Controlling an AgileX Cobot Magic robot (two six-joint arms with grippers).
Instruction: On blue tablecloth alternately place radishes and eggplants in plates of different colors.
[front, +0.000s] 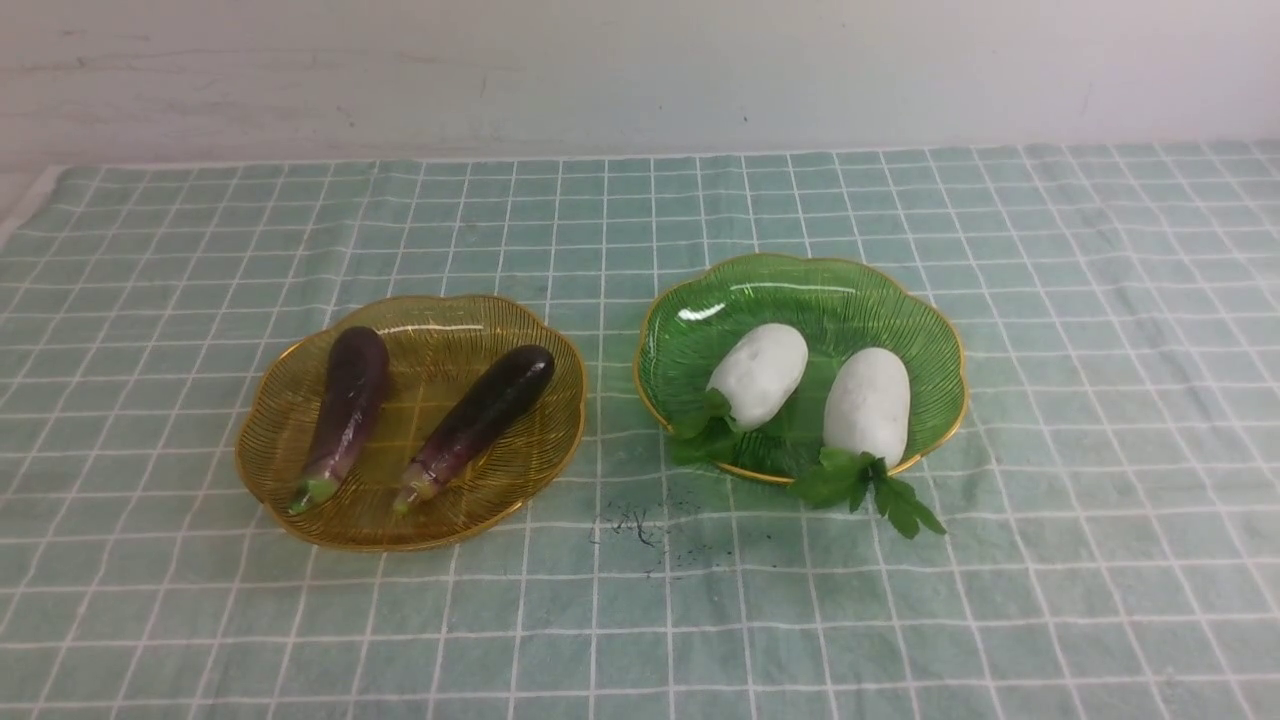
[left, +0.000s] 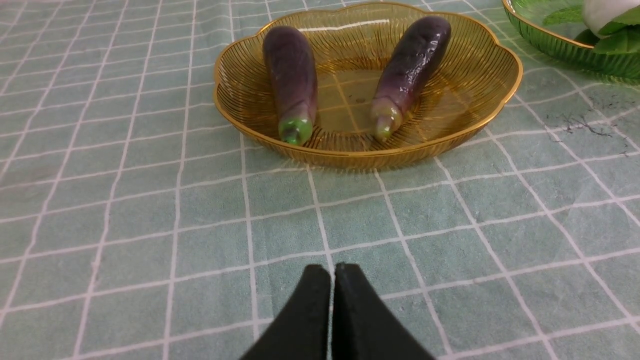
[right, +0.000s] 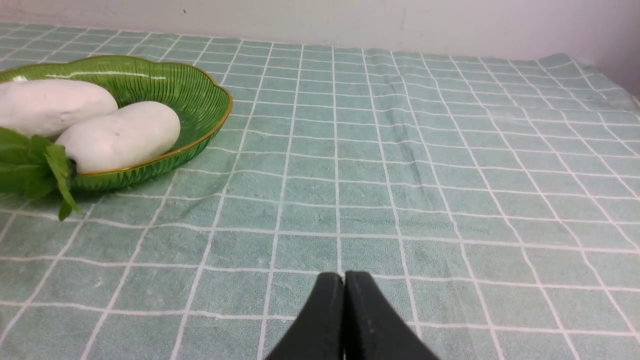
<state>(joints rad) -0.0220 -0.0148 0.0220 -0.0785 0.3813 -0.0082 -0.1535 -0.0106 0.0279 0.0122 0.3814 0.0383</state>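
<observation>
Two dark purple eggplants (front: 345, 412) (front: 480, 420) lie side by side in the amber-yellow plate (front: 540, 345) at the left of the tablecloth (front: 640, 620). Two white radishes (front: 760, 372) (front: 867, 403) lie in the green plate (front: 850, 290) at the right, their green leaves hanging over the near rim. Neither arm shows in the front view. My left gripper (left: 332, 270) is shut and empty above the cloth, short of the amber plate (left: 490, 55) and its eggplants (left: 292, 80) (left: 410, 67). My right gripper (right: 344, 277) is shut and empty over bare cloth, beside the green plate (right: 200, 95) with its radishes (right: 122, 135) (right: 50, 105).
A small dark smudge (front: 635, 525) marks the cloth between the plates near the front. A pale wall (front: 640, 70) stands behind the table's far edge. The cloth's left edge (front: 25, 210) shows at the far left.
</observation>
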